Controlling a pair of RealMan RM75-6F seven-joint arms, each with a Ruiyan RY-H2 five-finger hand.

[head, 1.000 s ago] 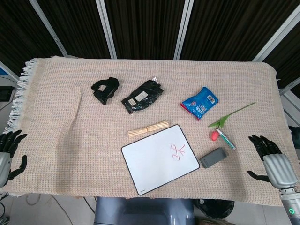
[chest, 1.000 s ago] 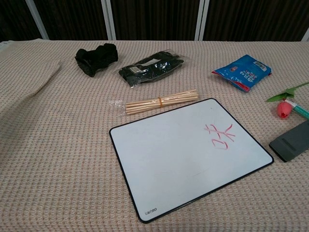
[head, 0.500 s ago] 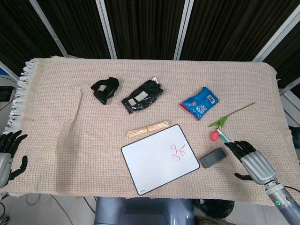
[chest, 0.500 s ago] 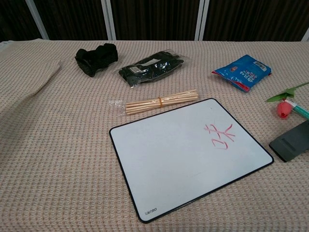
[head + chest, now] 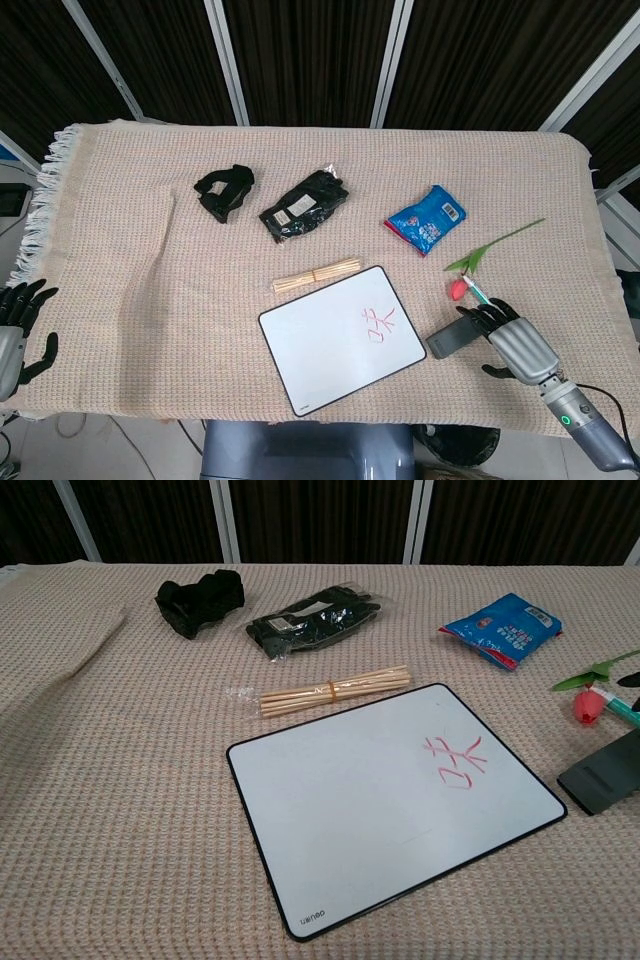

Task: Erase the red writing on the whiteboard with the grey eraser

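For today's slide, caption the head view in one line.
Right hand reaches the grey eraser beside the whiteboard, red writing unerased.

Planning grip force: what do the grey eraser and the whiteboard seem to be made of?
The grey eraser looks like matte dark-grey plastic or dense foam, a plain block without shine; which one is unclear. The whiteboard shows a smooth, glossy white surface with a thin black rim, probably plastic-edged.

Flower (image 5: 459, 289) and marker (image 5: 482, 297) crowd eraser (image 5: 454, 336) far side.
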